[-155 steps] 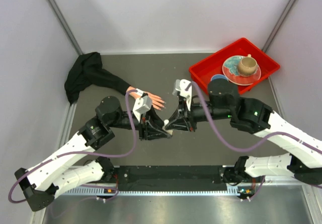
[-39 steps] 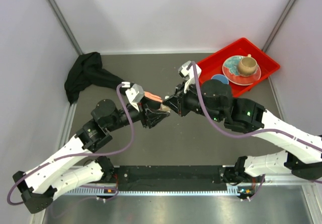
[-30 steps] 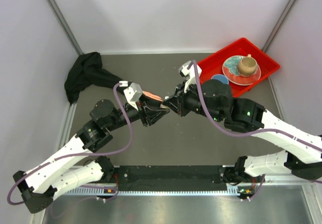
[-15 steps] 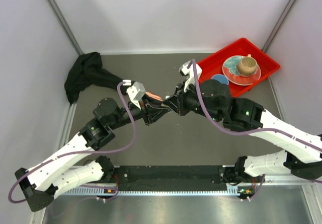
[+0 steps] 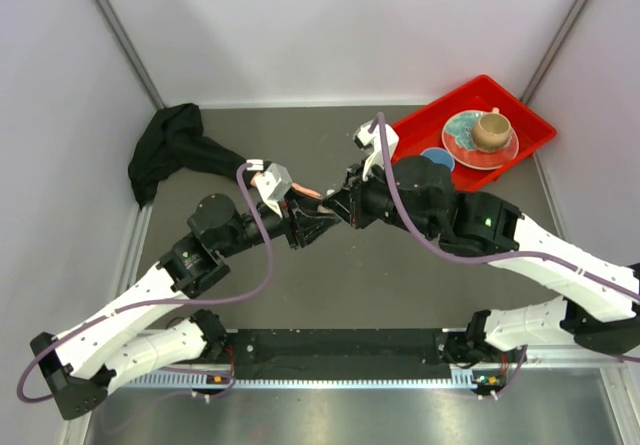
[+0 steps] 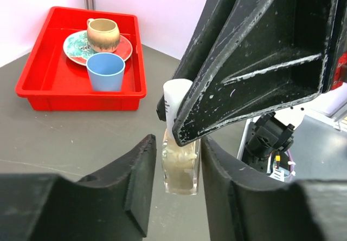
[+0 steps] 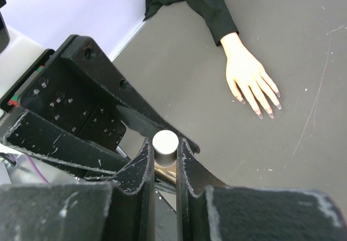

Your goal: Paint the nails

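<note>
Left claw (image 7: 163, 147), gripping bottle (image 7: 165, 140), moved up-table; nails (image 7: 260, 115) beyond.

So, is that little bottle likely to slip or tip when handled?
Probably slippery: the bottle looks like smooth glass. Likely tippy, being tall and narrow under its cap. Fragile if dropped, I'd guess.

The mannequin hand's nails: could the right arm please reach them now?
Probably not yet: the right tool is shut on the white cap of the bottle, though the nails lie uncovered nearby.
</note>
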`<state>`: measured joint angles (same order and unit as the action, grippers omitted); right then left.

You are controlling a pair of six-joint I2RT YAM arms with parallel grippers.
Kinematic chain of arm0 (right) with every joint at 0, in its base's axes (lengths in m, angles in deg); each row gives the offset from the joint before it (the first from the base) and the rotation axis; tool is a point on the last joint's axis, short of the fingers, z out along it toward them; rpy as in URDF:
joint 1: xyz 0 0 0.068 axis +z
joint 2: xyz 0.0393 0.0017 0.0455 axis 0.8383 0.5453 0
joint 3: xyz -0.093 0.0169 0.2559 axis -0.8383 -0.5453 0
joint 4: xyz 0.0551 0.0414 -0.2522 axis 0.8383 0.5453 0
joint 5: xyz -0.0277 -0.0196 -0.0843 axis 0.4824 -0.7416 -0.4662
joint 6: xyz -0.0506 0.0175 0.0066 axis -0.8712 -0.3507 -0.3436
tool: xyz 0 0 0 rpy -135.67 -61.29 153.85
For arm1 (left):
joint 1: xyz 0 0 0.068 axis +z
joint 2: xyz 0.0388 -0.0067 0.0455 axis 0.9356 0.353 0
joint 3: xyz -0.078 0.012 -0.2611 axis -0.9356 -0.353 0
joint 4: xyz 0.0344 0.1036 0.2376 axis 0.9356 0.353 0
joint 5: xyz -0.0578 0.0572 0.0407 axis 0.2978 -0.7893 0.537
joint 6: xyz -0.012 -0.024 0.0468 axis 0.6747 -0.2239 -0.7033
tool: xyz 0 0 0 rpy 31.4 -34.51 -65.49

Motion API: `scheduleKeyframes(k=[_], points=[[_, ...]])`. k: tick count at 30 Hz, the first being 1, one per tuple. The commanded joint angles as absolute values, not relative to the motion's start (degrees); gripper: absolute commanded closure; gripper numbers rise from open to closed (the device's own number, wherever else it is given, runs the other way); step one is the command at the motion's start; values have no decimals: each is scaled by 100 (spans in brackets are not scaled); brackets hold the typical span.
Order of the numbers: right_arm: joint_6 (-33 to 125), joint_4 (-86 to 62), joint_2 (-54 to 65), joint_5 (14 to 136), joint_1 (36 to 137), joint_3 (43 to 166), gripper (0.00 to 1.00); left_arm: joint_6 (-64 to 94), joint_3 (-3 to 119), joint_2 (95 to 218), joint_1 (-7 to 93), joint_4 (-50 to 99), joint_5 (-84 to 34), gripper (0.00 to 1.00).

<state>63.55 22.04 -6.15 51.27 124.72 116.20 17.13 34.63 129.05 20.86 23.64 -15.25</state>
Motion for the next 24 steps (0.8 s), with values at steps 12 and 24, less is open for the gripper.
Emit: scheduleKeyframes(k=[12,24], points=[[6496,2008,-634,5097,12542,11966,100,1662,3499,12885,2081,2037,-1523,81],[6996,4702,270,4377,12533,13686,43,1030,3350,12735,2081,2098,-2129,100]])
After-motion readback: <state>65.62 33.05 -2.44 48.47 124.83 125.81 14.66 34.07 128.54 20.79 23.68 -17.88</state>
